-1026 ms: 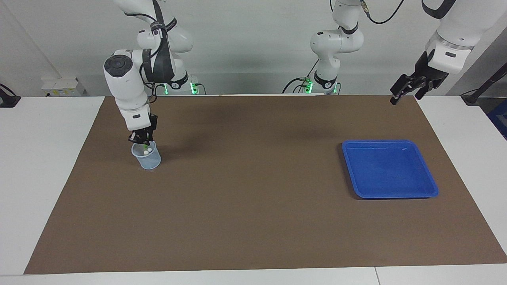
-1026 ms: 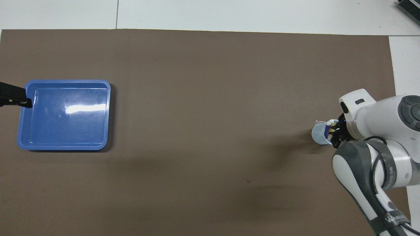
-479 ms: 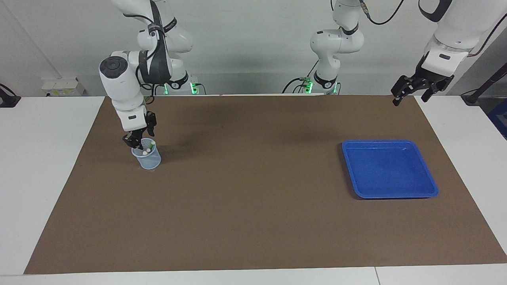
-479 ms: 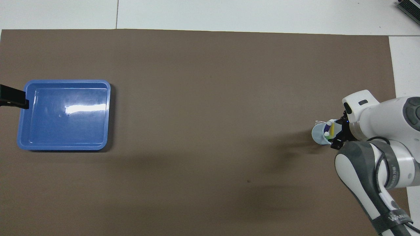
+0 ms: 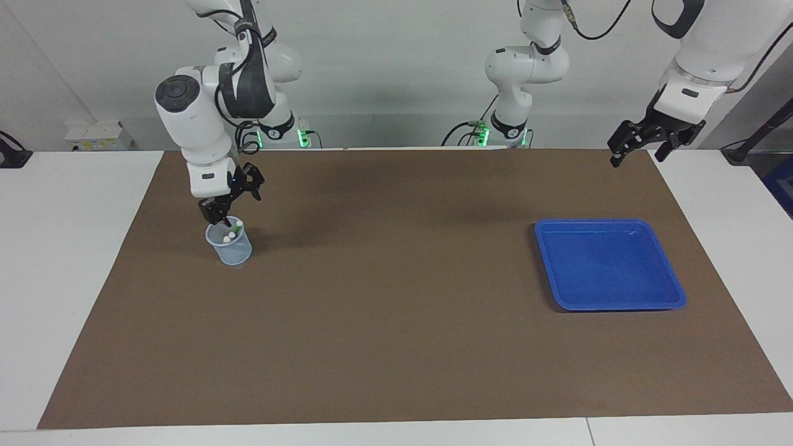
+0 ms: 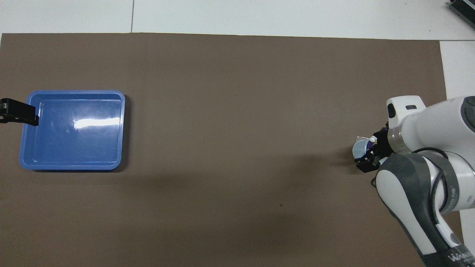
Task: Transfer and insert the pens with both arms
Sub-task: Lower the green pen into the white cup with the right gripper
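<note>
1. Slim pens [image 5: 230,233] with pale whitish ends stand in a translucent pale-blue plastic cup [image 5: 230,246] toward the right arm's end.
2. Right gripper [image 5: 232,199], jaws spread and holding nothing, hangs over the cup.
3. Left gripper [image 5: 638,141], jaws apart and holding nothing, waits above the brown mat's [image 5: 396,297] edge near the shallow blue rectangular tray [image 5: 675,291].

pens [image 5: 230,234]: standing three in the cup, by the white tips showing
cup [image 5: 235,253]: sitting as one
blue tray [image 5: 608,291]: lying as one
large arms: reaching in as two
arm bases: standing as two
</note>
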Controlling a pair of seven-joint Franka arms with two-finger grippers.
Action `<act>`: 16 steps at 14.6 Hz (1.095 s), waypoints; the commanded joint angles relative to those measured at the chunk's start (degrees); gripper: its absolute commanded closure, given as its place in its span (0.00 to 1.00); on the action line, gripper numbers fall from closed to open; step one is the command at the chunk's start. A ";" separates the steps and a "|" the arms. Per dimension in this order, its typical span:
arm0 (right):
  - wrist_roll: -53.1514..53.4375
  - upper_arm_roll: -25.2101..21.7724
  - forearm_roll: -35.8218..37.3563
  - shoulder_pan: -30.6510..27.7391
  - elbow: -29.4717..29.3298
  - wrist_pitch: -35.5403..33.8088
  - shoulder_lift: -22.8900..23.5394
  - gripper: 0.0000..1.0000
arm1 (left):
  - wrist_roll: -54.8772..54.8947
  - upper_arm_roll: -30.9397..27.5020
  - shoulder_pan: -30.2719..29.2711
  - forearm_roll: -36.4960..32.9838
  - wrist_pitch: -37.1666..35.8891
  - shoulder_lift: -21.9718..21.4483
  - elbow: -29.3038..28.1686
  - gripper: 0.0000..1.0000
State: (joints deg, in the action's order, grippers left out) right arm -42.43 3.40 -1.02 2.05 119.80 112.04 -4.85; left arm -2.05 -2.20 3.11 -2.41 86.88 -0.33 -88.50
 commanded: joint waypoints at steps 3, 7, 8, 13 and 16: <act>13.94 0.29 -1.27 2.08 -6.94 -9.01 0.37 0.00 | 0.73 0.00 0.58 0.48 1.37 -1.42 -2.21 0.00; 24.57 0.38 -1.44 2.51 -14.75 -14.46 4.40 0.00 | 0.65 0.00 0.49 1.36 3.20 -2.12 -4.22 0.00; 26.59 0.38 -1.88 2.87 -16.86 -15.35 5.89 0.00 | 0.56 0.00 0.41 1.45 4.17 -2.39 -5.01 0.00; 28.81 0.38 -4.69 -0.02 -22.60 -19.31 10.31 0.00 | 0.38 1.05 0.32 1.45 4.44 -2.57 -4.93 0.00; 28.46 0.38 -4.52 -0.56 -21.02 -19.58 9.25 0.00 | 0.56 1.14 0.32 1.45 4.53 -2.57 -4.76 0.00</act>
State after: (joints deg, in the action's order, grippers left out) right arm -14.24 3.31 -4.17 2.37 99.27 94.06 4.55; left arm -2.05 -0.84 3.27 -1.62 90.20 -1.24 -91.32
